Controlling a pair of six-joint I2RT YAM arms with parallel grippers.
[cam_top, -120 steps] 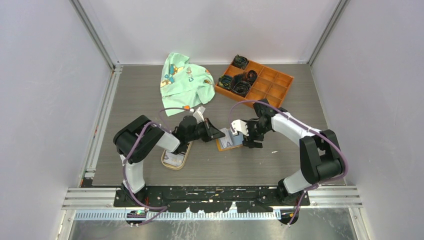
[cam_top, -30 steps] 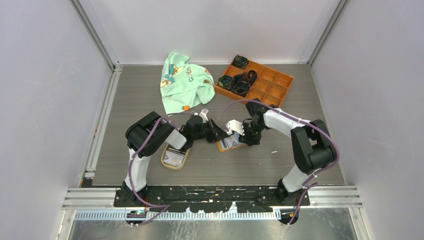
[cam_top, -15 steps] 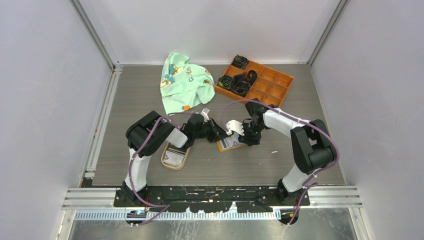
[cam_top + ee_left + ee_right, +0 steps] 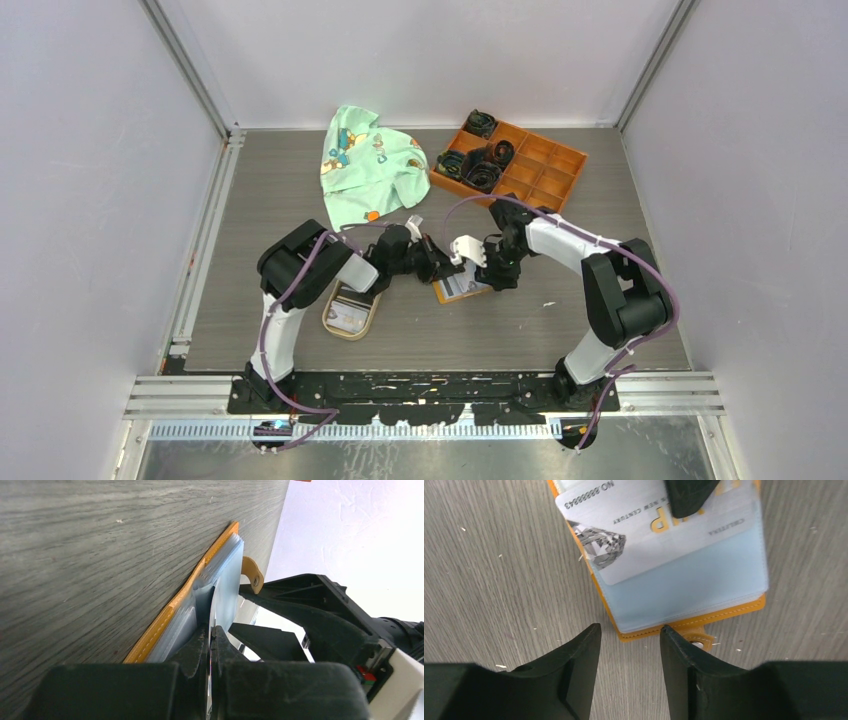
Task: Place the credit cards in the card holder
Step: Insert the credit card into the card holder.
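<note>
Left gripper (image 4: 211, 630) clamped on silver card (image 4: 634, 530), card askew over open card holder (image 4: 689, 587) on table (image 4: 484, 580). Right gripper (image 4: 630, 632) jaws apart, empty. Holder unpinned, might skid; skewed card could jam.

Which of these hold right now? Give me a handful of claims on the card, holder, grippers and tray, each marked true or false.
1. The left gripper is shut on a credit card. True.
2. The card holder is snapped shut. False: it lies open, with its pale blue sleeves showing.
3. The right gripper grips the card holder. False: its jaws stand open and empty by the snap-tab edge.
4. The orange tray has dark bundles in some compartments. True.
</note>
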